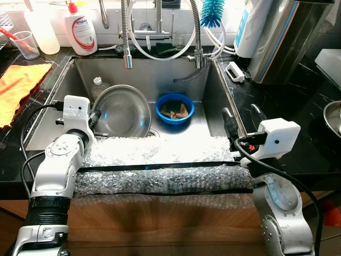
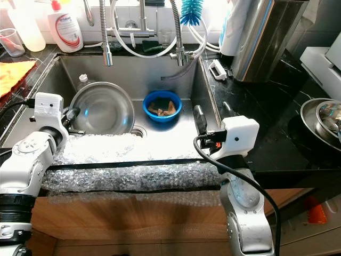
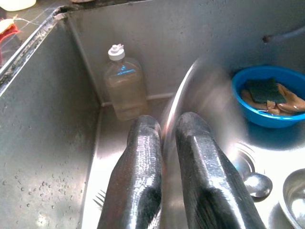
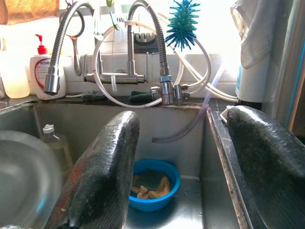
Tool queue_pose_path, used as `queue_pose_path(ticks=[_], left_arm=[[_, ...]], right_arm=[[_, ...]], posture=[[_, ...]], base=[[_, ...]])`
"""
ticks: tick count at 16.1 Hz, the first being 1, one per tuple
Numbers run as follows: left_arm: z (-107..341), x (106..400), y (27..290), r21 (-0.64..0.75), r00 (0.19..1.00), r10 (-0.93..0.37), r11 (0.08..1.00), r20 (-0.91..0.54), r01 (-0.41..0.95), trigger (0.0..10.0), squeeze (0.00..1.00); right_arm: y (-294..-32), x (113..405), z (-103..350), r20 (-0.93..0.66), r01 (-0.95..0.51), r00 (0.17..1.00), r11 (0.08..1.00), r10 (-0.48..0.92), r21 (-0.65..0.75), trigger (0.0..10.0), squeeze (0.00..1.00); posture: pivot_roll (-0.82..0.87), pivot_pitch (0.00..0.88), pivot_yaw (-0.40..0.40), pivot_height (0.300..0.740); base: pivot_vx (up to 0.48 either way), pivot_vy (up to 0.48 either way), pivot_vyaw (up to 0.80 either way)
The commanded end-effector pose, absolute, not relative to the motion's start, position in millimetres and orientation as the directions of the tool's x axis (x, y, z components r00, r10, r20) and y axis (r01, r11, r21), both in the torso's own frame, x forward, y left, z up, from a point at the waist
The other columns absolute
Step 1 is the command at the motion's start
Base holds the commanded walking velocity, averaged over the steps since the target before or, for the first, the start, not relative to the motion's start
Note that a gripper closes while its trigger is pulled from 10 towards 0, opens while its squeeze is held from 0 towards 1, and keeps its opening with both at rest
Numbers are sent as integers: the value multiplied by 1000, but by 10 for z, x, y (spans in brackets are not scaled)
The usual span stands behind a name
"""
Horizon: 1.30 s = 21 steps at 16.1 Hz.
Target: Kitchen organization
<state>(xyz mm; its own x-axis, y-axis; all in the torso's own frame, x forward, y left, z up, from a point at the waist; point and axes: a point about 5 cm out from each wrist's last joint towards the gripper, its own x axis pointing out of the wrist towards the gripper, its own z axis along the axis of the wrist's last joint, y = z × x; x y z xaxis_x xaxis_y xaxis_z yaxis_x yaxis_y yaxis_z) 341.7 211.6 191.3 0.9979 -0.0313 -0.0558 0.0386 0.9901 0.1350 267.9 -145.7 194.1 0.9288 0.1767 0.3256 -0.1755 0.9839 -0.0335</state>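
**Steel bowl pinched at the sink's left end**

Steel walls close in on the left gripper (image 3: 162, 157), whose fingers are clamped on the rim of the metal bowl (image 1: 123, 111) tilted inside the sink (image 1: 216, 85). A clear bottle (image 3: 124, 86) stands in the back corner just behind. The blue bowl (image 1: 174, 108) sits near the basin's back right corner, its contents hard to identify. Over the sink's right edge, the right gripper (image 1: 241, 118) hovers with fingers spread wide. Bubble wrap (image 1: 160, 170) pads the front edge; black counter (image 1: 298, 106) flanks the basin.
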Motion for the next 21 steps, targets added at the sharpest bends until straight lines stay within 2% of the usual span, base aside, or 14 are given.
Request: queue_pose_path(ticks=[1, 10, 11, 12, 14, 15, 17, 21], left_arm=[[1618, 3364, 2033, 113, 981, -64, 990, -182, 86, 10000, 1000], [1645, 3352, 2029, 116, 984, -66, 990, -168, 86, 10000, 1000], [1682, 3355, 2031, 110, 988, -62, 991, -138, 77, 10000, 408], [1753, 3352, 2043, 103, 995, -52, 993, -84, 61, 10000, 0], [1876, 3330, 2073, 78, 999, -37, 996, 8, 37, 10000, 0], [1968, 3294, 2115, 87, 997, -21, 996, 78, 14, 10000, 0], [2008, 3270, 2134, 107, 994, -16, 994, 110, 4, 10000, 0], [2232, 3080, 2239, 175, 961, 13, 982, 276, -64, 10000, 0]], right_arm=[[-1436, 2672, 1978, 332, -184, 925, 983, 183, -30, 10000, 0], [-1428, 2674, 1979, 333, -182, 926, 983, 179, -23, 10000, 0], [-1428, 2674, 1980, 334, -182, 926, 983, 179, -23, 10000, 0], [-1429, 2674, 1981, 335, -180, 926, 983, 176, -21, 10000, 0], [-1430, 2673, 1984, 338, -178, 925, 984, 173, -17, 10000, 0], [-1428, 2672, 1983, 338, -177, 925, 984, 173, -18, 10000, 0], [-1428, 2671, 1985, 338, -177, 925, 984, 173, -18, 10000, 0], [-1431, 2672, 1983, 342, -180, 923, 984, 174, -14, 10000, 0]], posture=[[37, 157, -20, 740], [35, 166, -14, 740], [35, 167, -15, 740], [35, 167, -15, 740], [36, 169, -14, 740], [36, 170, -15, 740], [39, 171, -15, 740], [52, 171, -15, 740]], base=[[0, 0, 0], [0, 0, 0], [0, 0, 0], [0, 0, 0], [0, 0, 0], [0, 0, 0], [0, 0, 0], [0, 0, 0]])
